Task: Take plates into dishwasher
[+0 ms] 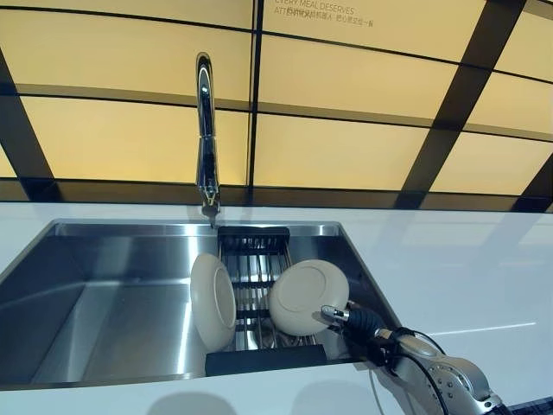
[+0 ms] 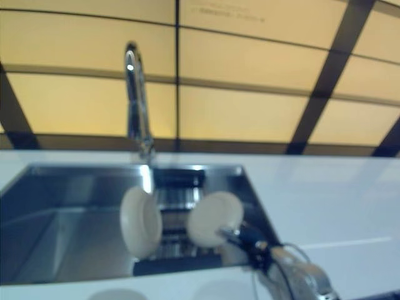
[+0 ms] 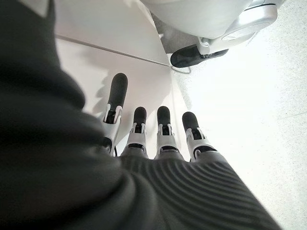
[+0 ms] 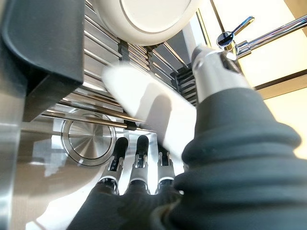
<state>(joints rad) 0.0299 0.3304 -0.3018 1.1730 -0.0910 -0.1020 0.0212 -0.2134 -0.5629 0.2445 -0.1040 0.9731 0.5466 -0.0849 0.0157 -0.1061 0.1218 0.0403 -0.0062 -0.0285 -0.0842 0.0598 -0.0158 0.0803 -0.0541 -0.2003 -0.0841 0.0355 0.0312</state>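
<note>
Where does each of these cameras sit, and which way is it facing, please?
Left eye view: on the head, looking down at the sink and two plates in the rack; right hand shows.
Right eye view: beside it, same scene.
Left wrist view: along the left hand, toward a white panel and floor.
Right wrist view: along the right hand, which reaches for a plate rim.
Shared: plates, rack, faucet.

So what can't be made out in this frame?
- Dishwasher: in no view.
- Right hand: its fingers at the right plate are hidden behind that plate in the eye views; the thumb blocks the wrist view.
- Rack under the left plate: partly covered by plates.
</note>
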